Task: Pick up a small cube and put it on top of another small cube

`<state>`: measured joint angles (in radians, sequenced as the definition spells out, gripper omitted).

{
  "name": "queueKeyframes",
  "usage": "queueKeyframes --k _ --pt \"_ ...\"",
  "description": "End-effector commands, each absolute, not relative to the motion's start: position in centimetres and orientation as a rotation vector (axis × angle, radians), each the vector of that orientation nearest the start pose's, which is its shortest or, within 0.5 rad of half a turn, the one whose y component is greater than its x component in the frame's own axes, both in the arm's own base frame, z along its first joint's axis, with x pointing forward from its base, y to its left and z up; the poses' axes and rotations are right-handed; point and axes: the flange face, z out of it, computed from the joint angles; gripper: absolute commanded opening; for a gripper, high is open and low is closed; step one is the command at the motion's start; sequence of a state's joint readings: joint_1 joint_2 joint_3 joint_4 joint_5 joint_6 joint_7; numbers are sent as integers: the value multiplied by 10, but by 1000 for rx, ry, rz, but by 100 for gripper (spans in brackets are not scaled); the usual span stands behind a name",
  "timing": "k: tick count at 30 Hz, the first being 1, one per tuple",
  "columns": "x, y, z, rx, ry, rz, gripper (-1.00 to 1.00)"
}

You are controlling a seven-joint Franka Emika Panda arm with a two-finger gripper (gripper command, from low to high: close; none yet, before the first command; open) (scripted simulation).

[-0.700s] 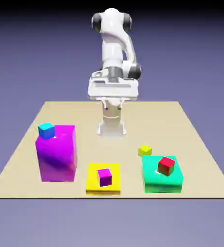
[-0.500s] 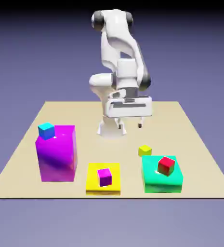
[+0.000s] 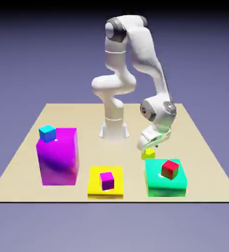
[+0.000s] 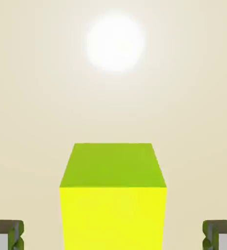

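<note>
The small yellow cube (image 3: pixel 148 154) lies on the tan table, just behind the green block. My gripper (image 3: pixel 148 148) has come down right over it, and its lower end hides part of the cube. In the hand view the yellow cube (image 4: pixel 113 195) fills the lower middle, large, between my two fingertips (image 4: pixel 5 235). They stand wide apart at the bottom corners and do not touch it, so the gripper (image 4: pixel 113 237) is open. Other small cubes: red (image 3: pixel 170 169) on the green block, magenta (image 3: pixel 106 180) on the flat yellow block, cyan (image 3: pixel 47 132) on the tall magenta block.
A flat green block (image 3: pixel 166 178) sits close in front of the yellow cube. The flat yellow block (image 3: pixel 106 182) is at the front middle, and the tall magenta block (image 3: pixel 58 156) stands at the exterior view's left. The robot's base (image 3: pixel 114 129) rises behind.
The arm has swung from above its base toward the exterior view's right and down, bringing the gripper onto the small yellow cube. No cube has moved.
</note>
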<state>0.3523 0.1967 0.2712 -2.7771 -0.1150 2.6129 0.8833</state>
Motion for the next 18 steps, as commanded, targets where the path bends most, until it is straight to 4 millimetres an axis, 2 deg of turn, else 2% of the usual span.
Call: queueKeyframes --k 1,2,3,4,10,12,18 --pt "261 202 123 -3332 243 448 0" --pt "260 202 120 -3332 243 448 0" --pt "260 202 120 -3332 243 448 -100" --pt "260 202 120 -3332 243 448 -100" --pt "274 212 185 -3332 243 448 -100" --pt "274 212 187 -3332 242 448 -100" --pt "336 247 220 -3333 -107 419 -100"
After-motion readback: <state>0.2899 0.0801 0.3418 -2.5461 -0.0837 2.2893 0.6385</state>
